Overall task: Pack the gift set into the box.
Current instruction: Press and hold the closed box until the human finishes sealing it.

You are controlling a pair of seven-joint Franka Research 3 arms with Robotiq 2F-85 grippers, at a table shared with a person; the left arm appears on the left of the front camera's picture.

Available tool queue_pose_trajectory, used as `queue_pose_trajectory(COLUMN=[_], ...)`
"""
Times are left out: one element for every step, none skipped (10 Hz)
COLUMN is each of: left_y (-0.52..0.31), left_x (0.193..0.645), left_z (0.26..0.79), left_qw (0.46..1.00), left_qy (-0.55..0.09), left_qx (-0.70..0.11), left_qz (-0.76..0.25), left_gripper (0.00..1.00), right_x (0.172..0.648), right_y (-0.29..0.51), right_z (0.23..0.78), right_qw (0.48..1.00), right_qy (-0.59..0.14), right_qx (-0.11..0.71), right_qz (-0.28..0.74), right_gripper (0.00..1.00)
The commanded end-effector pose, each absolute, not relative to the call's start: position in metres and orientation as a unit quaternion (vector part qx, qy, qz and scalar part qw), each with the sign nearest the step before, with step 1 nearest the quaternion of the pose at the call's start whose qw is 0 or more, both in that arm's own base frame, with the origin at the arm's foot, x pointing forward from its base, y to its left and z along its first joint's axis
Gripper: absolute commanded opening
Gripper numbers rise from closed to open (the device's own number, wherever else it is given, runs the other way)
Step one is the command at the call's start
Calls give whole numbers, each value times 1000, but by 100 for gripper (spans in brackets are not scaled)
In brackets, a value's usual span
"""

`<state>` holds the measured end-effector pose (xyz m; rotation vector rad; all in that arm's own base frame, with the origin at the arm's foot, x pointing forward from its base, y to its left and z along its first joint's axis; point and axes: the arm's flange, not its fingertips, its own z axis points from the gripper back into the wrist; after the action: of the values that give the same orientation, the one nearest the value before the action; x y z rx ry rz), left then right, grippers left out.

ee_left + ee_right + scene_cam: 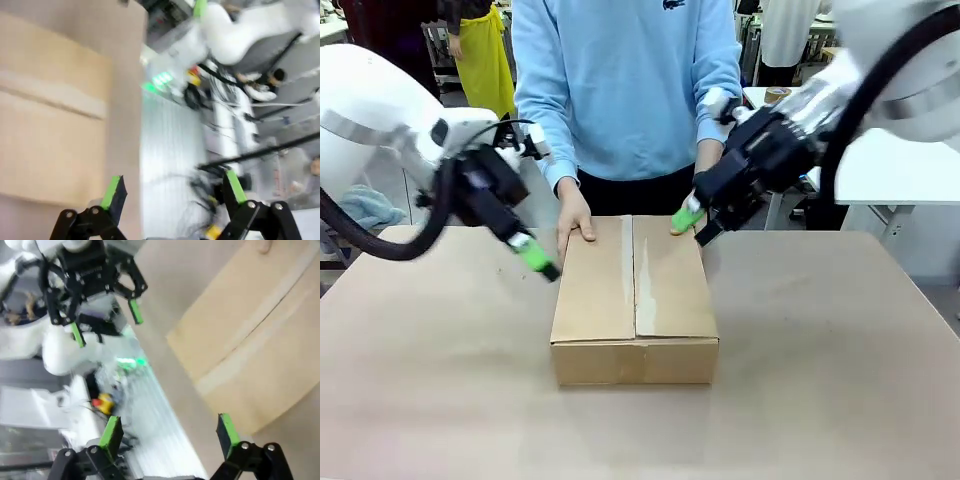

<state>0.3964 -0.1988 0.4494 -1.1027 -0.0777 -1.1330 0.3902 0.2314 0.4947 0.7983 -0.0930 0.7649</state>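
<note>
- Front view: the box (635, 290) is sitting closed at the middle of the table (840, 380), its flaps lying flat and meeting in one seam. Its long axis, like the seam, is running away from me toward the person (625, 90) at the far side.
- Front view: the far end of the lid is crowded. One hand (574, 215) is pressing on the far left corner. My right gripper (696, 225) is hovering at the far right corner and covering most of the person's other hand. My left gripper (532, 252) is hanging over the table just beside the box's left edge.
- Left wrist view: my left fingers (112, 192) are standing spread wide, grasping nothing. The box is lying along picture left, with floor showing past the table edge.
- Right wrist view: my right fingers (226, 432) are likewise parted and empty. The box is lying at upper right, its seam running diagonally. My left gripper is facing me from the upper left, its fingers also apart.
</note>
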Motion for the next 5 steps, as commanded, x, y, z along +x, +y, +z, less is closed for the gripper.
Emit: queue_pose_trajectory(left_y=[-132,-199,-199,-199,-181], left_x=[393,396,396,396,396], left_z=[443,449,449,449,443], left_qw=[658,703,703,703,700], left_qy=[-193,-35,-35,-35,-96], left_qx=[-547,-496,-496,-496,-503], left_qz=[-480,-509,-509,-509,-498], left_gripper=[100,100,100,100,100], right_x=[412,390,390,405,417], right_y=[162,231,231,204,217], right_z=[480,495,495,485,482], right_qw=[842,850,850,847,786], right_qy=[-134,-44,-44,-75,-147], right_qx=[336,379,379,344,361], right_qz=[400,363,363,398,480], right_gripper=[100,100,100,100,100])
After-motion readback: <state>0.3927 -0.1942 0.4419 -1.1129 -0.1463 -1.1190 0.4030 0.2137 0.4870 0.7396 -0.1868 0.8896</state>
